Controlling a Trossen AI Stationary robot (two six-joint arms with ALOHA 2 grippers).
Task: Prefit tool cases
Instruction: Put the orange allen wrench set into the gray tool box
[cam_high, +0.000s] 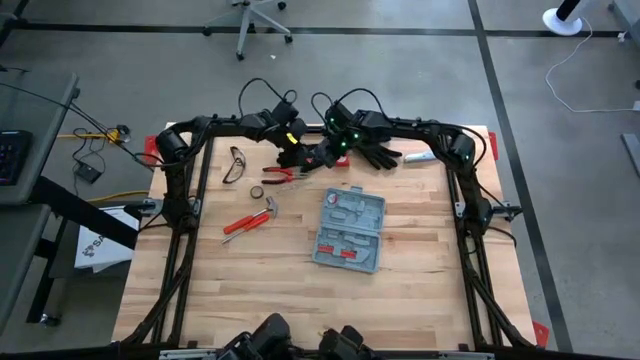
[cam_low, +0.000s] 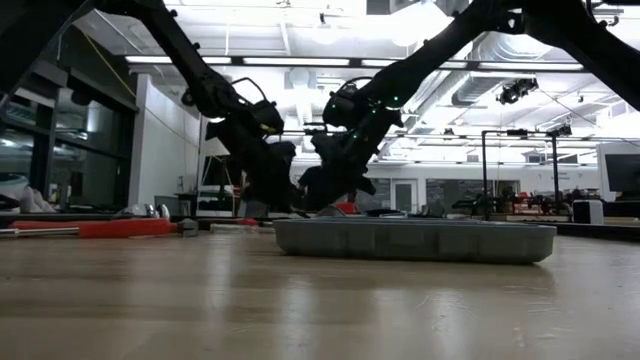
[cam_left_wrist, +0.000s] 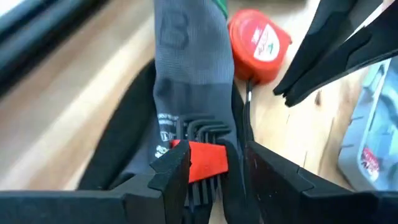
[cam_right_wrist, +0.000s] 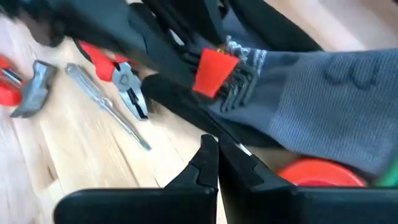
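Closest to the low camera we see the case (cam_low: 415, 240), lying open and flat at centre frame on the table (cam_low: 300, 310); in the high view it sits centre-right, slightly tilted, with a few red-handled tools already in its moulded slots.

We judge the task partly done: several slots look filled, but the hammer (cam_high: 250, 218), pliers (cam_high: 278, 174) and a screwdriver (cam_right_wrist: 109, 106) lie loose at centre-left of the high view, well apart from the case.

Left gripper (cam_left_wrist: 217, 171) is at top centre of the high view, over a glove (cam_left_wrist: 186, 81). Its jaws stand apart around a red-holdered hex key set (cam_left_wrist: 202, 152) resting on the glove; we cannot tell if they are already gripping it. Right gripper (cam_right_wrist: 217, 165) hovers just beside it, jaws together, holding nothing.

Other things: a red tape measure (cam_left_wrist: 258, 43) just beside the glove, safety glasses (cam_high: 235, 163) at upper left, a tube-like item (cam_high: 420, 156) at upper right. The gloves lie under the hex keys and could snag or lift with them, and the two grippers crowd each other.
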